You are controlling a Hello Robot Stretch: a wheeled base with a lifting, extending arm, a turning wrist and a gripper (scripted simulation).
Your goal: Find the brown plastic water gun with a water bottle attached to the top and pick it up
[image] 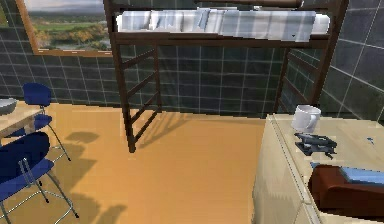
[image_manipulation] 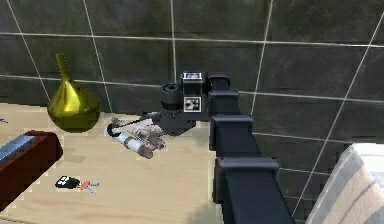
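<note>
In the arm side view the arm (image_manipulation: 243,170) rises as a dark square bar from the bottom edge just right of the middle. It runs in stepped segments up and to the left over the pale table (image_manipulation: 150,200), toward the far wall of dark tiles (image_manipulation: 310,70). At its far end sit the white marker squares (image_manipulation: 194,84), and just left of and below them the dark body of the pincer (image_manipulation: 165,116) points down and left toward the tabletop. Right at that end, lying on the table, is a small pale grey and brown thing with round, bottle-like parts, which fits the water gun (image_manipulation: 140,136). Whether the pincer is over, beside or touching it cannot be told, and because the thing rests on the table at the tip, I cannot tell whether the pincer holds anything. A yellow vase (image_manipulation: 70,102) with a narrow neck stands upright left of the gun, near the wall. Nearer, at the left edge, lies a dark red box (image_manipulation: 22,168), with a small dark and white item (image_manipulation: 75,183) just right of it. In the forward view a white mug (image: 307,118) stands at the far end of the table on the right, with a small dark grey thing (image: 320,146) just nearer. A loft bed (image: 220,22) with a ladder (image: 140,95) stands against the far wall, and blue chairs (image: 25,160) are at the left.
</note>
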